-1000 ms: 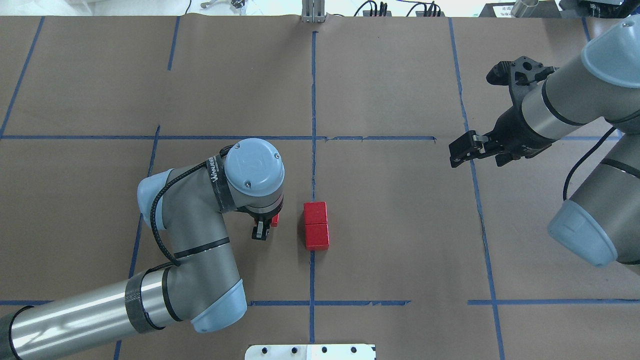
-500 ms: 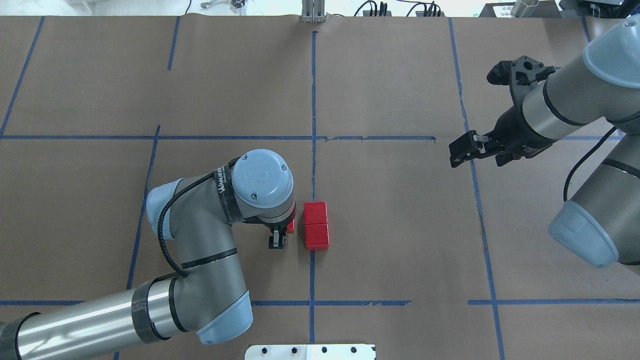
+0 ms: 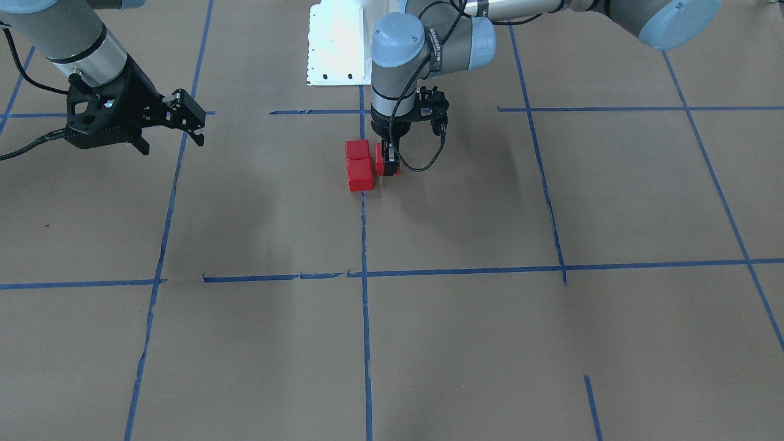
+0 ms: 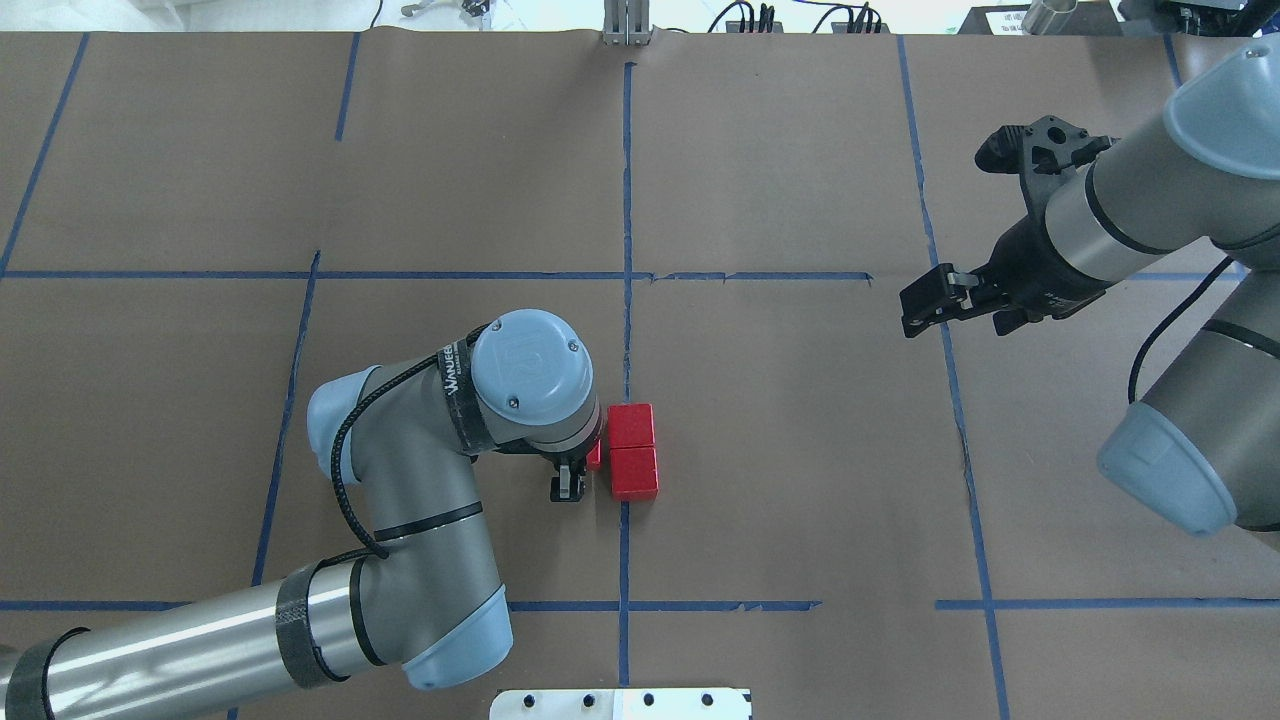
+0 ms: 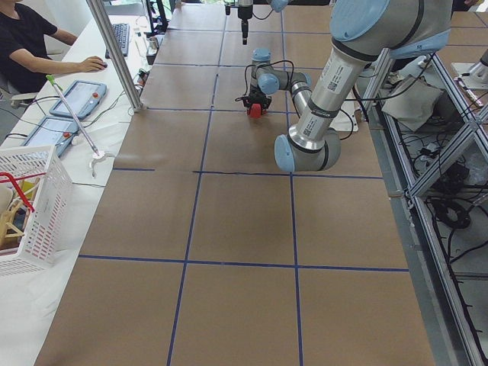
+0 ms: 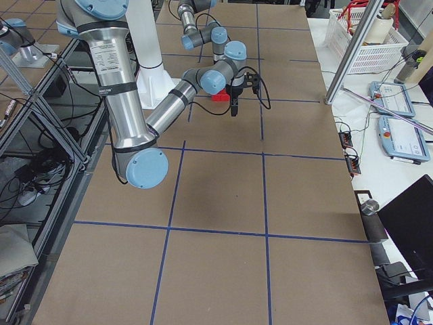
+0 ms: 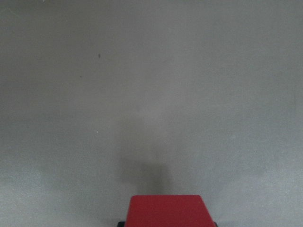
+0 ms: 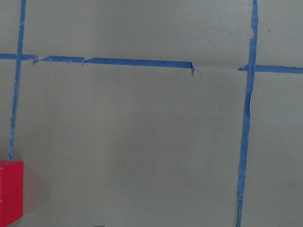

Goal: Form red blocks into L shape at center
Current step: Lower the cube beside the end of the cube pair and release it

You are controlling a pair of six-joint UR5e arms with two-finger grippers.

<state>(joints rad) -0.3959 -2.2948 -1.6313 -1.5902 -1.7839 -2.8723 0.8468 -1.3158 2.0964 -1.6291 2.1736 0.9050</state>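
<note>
Two red blocks (image 4: 632,425) (image 4: 635,473) lie side by side, touching, on the centre tape line; they also show in the front view (image 3: 357,150) (image 3: 360,175) and at the right wrist view's lower left edge (image 8: 10,191). My left gripper (image 4: 584,465) is shut on the third red block (image 4: 595,455), low over the table and close against the pair's left side. This block also shows in the front view (image 3: 388,166) and the left wrist view (image 7: 165,210). I cannot tell whether it touches the pair. My right gripper (image 4: 922,298) is open and empty, hovering far to the right.
Blue tape lines (image 4: 627,230) mark a grid on the brown paper. The white robot base plate (image 4: 620,703) sits at the near edge. In the left view a seated operator (image 5: 30,38), a metal post (image 5: 114,53) and a white basket (image 5: 30,198) stand along the left side.
My left arm has moved right with the third red block in its gripper, from a block's width away to right beside the pair. The right arm has not moved.
</note>
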